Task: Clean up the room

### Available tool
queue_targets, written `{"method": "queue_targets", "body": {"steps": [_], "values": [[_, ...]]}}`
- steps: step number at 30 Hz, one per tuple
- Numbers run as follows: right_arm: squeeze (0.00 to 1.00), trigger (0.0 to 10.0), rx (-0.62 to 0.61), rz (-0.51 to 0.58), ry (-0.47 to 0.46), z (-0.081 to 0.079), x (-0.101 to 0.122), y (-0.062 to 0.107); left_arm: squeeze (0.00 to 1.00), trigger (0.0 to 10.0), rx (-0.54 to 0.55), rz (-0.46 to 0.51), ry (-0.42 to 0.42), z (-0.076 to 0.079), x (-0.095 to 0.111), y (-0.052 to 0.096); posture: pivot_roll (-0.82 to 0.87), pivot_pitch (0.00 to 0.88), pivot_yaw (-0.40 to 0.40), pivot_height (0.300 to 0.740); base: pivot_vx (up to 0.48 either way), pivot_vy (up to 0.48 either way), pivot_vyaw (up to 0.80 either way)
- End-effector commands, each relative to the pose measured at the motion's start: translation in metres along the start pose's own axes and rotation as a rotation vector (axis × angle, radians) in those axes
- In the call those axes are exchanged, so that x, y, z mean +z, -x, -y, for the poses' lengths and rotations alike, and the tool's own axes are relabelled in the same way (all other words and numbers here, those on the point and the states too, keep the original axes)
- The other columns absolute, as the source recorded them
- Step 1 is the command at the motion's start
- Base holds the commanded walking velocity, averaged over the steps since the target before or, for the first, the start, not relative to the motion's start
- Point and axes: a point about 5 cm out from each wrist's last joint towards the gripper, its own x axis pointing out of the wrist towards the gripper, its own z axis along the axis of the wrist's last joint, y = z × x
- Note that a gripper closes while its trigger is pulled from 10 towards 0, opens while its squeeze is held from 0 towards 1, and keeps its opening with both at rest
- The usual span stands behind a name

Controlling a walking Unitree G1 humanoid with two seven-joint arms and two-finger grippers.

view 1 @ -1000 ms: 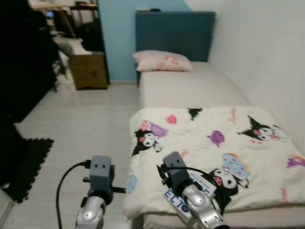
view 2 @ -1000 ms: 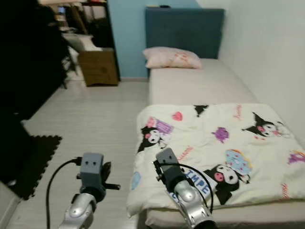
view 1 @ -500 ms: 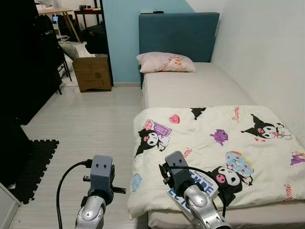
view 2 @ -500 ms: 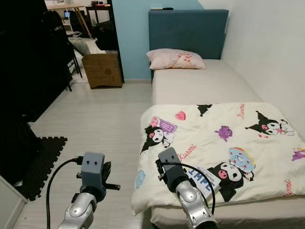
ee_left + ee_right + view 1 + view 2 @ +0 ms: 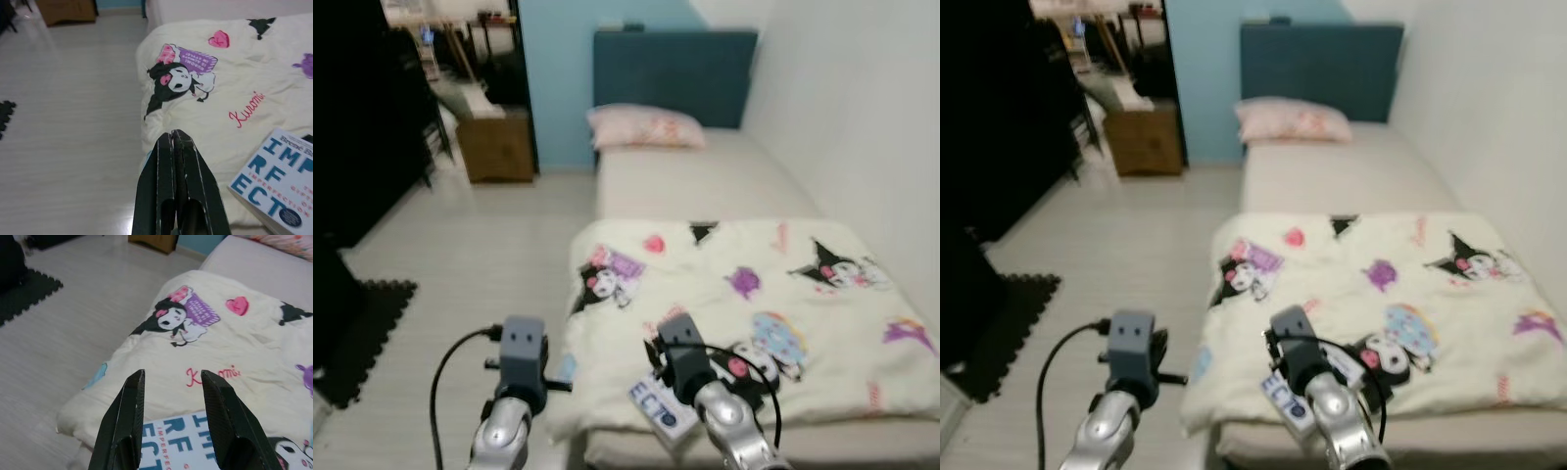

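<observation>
One book on bed corner, two hands above it.
Eye views: one bed (image 5: pixel 705 181), one pillow (image 5: pixel 644 125), one cartoon blanket (image 5: pixel 783 294), one book (image 5: pixel 658 411) at the blanket's near edge, one cardboard box (image 5: pixel 496 147), one dark mat (image 5: pixel 362 328) on the floor. Left wrist view: left hand (image 5: pixel 177 139) fingers pressed together, empty, just beside the book (image 5: pixel 274 181). Right wrist view: right hand (image 5: pixel 172 382) spread wide, empty, over the book (image 5: pixel 176 443).

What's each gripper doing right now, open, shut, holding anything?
Left gripper: shut, holding nothing, above the blanket's edge.
Right gripper: open, holding nothing, fingers well above the book.
</observation>
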Motion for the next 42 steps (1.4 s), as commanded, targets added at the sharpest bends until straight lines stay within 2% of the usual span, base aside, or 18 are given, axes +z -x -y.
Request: {"method": "queue_targets", "body": {"steps": [1, 11, 13, 16, 21, 31, 34, 38, 42], "values": [[0.00, 10.0, -0.009, -0.007, -0.004, 0.004, -0.002, 0.002, 0.00, 10.0, -0.003, -0.020, -0.006, 0.002, -0.005, 0.002, -0.05, 0.000, -0.023, 0.740, 0.000, -0.390, 0.00], [0.00, 10.0, -0.006, -0.008, -0.004, 0.005, -0.001, 0.002, 0.00, 10.0, 0.010, -0.019, 0.000, 0.001, -0.005, 0.002, -0.05, 0.000, -0.030, 0.740, 0.000, -0.392, 0.00], [0.00, 10.0, -0.004, -0.008, -0.004, 0.005, -0.001, 0.002, 0.00, 10.0, 0.032, -0.042, 0.056, -0.002, -0.007, 0.002, -0.05, 0.000, -0.033, 0.740, 0.000, 0.000, 0.00], [0.00, 10.0, -0.003, -0.008, -0.004, 0.004, -0.001, 0.002, 0.00, 10.0, 0.041, -0.049, 0.064, -0.006, -0.007, 0.001, -0.05, 0.000, -0.033, 0.740, 0.000, 0.480, 0.00], [0.00, 10.0, -0.003, -0.007, -0.008, 0.003, 0.000, 0.002, 0.00, 10.0, 0.045, -0.033, 0.057, -0.010, -0.005, 0.001, -0.05, 0.000, -0.030, 0.740, 0.000, 0.480, 0.00], [0.00, 10.0, -0.012, -0.008, -0.018, 0.002, 0.000, 0.001, 0.00, 10.0, 0.029, -0.010, 0.002, -0.011, 0.000, -0.001, -0.05, 0.000, -0.025, 0.740, 0.000, 0.000, 0.00], [0.00, 10.0, -0.079, -0.017, -0.062, 0.010, 0.000, 0.000, 0.00, 10.0, 0.007, -0.001, -0.018, -0.010, 0.002, -0.003, -0.05, 0.000, -0.022, 0.740, 0.000, 0.000, 0.00], [0.00, 10.0, -0.095, -0.018, -0.074, 0.012, 0.000, 0.000, 0.00, 10.0, 0.005, -0.003, -0.020, -0.010, 0.002, -0.004, -0.05, 0.000, -0.021, 0.740, 0.000, 0.000, 0.00], [0.00, 10.0, -0.111, -0.024, -0.089, 0.016, 0.004, -0.003, 0.00, 10.0, 0.026, -0.052, -0.046, -0.012, -0.003, -0.006, -0.05, 0.001, -0.022, 0.740, 0.000, 0.000, 0.00]]}}
